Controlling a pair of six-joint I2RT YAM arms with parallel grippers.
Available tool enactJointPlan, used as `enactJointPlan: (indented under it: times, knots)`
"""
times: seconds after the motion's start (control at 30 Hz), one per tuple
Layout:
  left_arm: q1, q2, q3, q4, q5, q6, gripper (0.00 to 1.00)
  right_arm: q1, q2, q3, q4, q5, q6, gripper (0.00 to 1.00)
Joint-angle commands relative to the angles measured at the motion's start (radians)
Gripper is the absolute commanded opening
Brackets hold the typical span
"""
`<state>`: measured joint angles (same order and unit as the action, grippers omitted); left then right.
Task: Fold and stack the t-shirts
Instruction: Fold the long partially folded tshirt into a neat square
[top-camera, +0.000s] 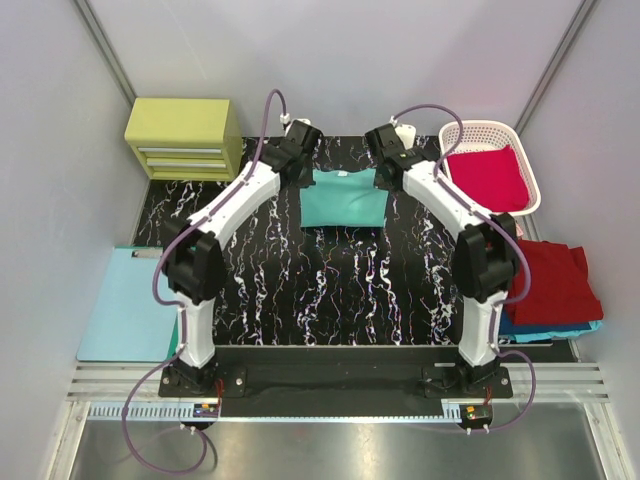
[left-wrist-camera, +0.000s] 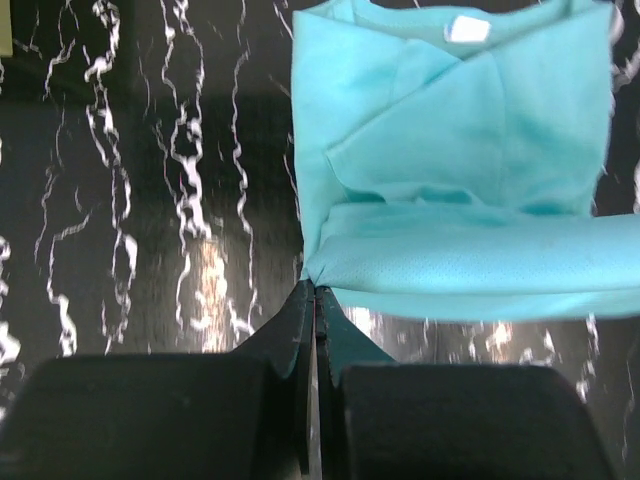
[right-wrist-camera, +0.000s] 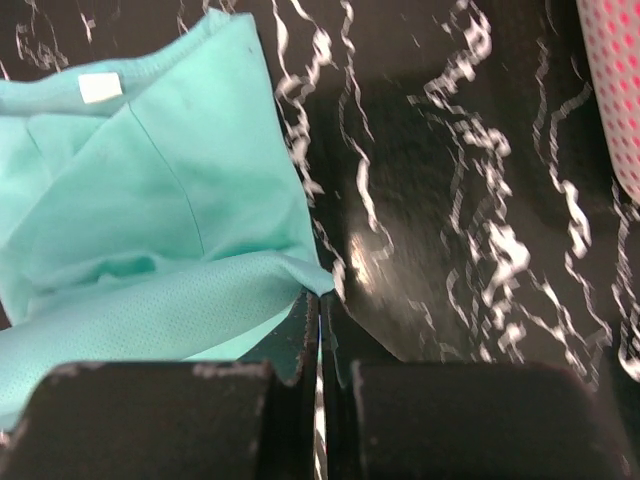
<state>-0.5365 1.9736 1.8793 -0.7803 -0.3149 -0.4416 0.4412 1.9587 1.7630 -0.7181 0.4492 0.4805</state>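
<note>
My worktop (top-camera: 330, 290) is black, streaked with white marble veins. At its far left corner stands a small yellow-green drawer unit (top-camera: 183, 138), its pale drawer fronts facing me. A pale blue clipboard (top-camera: 125, 310) lies flat off the worktop's left edge, its clip end away from me. At the far right sits a white lattice basket (top-camera: 478, 126), set at an angle to the edge.

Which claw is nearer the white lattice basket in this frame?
Right. The right claw pinches the mint-teal t-shirt at its right corner, with the white lattice basket just beyond to its right. The left claw pinches the opposite corner, a shirt's width farther away.
</note>
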Motion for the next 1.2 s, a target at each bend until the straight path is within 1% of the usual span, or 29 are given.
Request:
enactJointPlan:
  times: [0.0,0.03,0.13,0.17,0.23,0.3,0.43,0.47,0.53,0.7,0.73,0.8,0.87,0.9,0.97,1.0,1.1,1.17]
  knots:
    - [0.053,0.093,0.124,0.012,-0.030,0.009,0.00,-0.018,0.120,0.145,0.065,0.062,-0.052,0.00]
    - [0.061,0.125,0.139,0.012,-0.018,0.001,0.00,-0.018,0.144,0.200,0.066,0.065,-0.057,0.00]
    - [0.082,0.181,0.190,0.015,-0.004,-0.003,0.00,-0.022,0.232,0.298,0.066,0.065,-0.072,0.00]
    - [0.087,0.194,0.216,0.015,0.000,-0.003,0.00,-0.025,0.271,0.321,0.065,0.060,-0.075,0.00]
    - [0.098,0.223,0.242,0.016,0.023,0.006,0.00,-0.029,0.298,0.366,0.052,0.037,-0.077,0.00]
    - [0.095,0.214,0.247,0.016,0.046,0.003,0.00,-0.027,0.302,0.359,0.048,0.016,-0.060,0.00]
    - [0.090,0.134,0.155,0.033,0.046,-0.014,0.00,-0.027,0.235,0.231,0.057,0.045,-0.060,0.00]
    - [0.086,0.087,0.097,0.059,0.043,-0.009,0.00,-0.027,0.215,0.202,0.066,0.052,-0.062,0.00]
    - [0.079,0.041,0.023,0.088,0.031,-0.003,0.00,-0.027,0.151,0.126,0.085,0.062,-0.059,0.00]
    - [0.038,-0.097,-0.075,0.101,-0.012,0.000,0.00,-0.001,0.013,-0.031,0.085,0.071,-0.040,0.00]
    - [0.018,-0.117,-0.112,0.104,-0.024,0.001,0.00,0.023,-0.035,-0.055,0.085,0.080,-0.042,0.00]
    - [0.001,-0.180,-0.161,0.107,-0.050,-0.006,0.00,0.051,-0.078,-0.132,0.083,0.108,-0.033,0.00]
    - [-0.023,-0.226,-0.244,0.108,-0.059,-0.017,0.00,0.102,-0.139,-0.207,0.072,0.134,-0.016,0.00]
    - [-0.034,-0.272,-0.276,0.108,-0.072,-0.031,0.00,0.120,-0.176,-0.230,0.066,0.140,-0.008,0.00]
    - [-0.065,-0.318,-0.376,0.116,-0.088,-0.045,0.00,0.164,-0.213,-0.293,0.042,0.144,0.022,0.00]
    - [-0.075,-0.370,-0.446,0.121,-0.093,-0.061,0.00,0.178,-0.248,-0.315,0.036,0.147,0.035,0.00]
    - [-0.121,-0.435,-0.564,0.125,-0.095,-0.089,0.00,0.226,-0.322,-0.396,0.003,0.148,0.076,0.00]
    - [-0.149,-0.489,-0.615,0.124,-0.089,-0.107,0.00,0.246,-0.360,-0.453,-0.024,0.146,0.107,0.00]
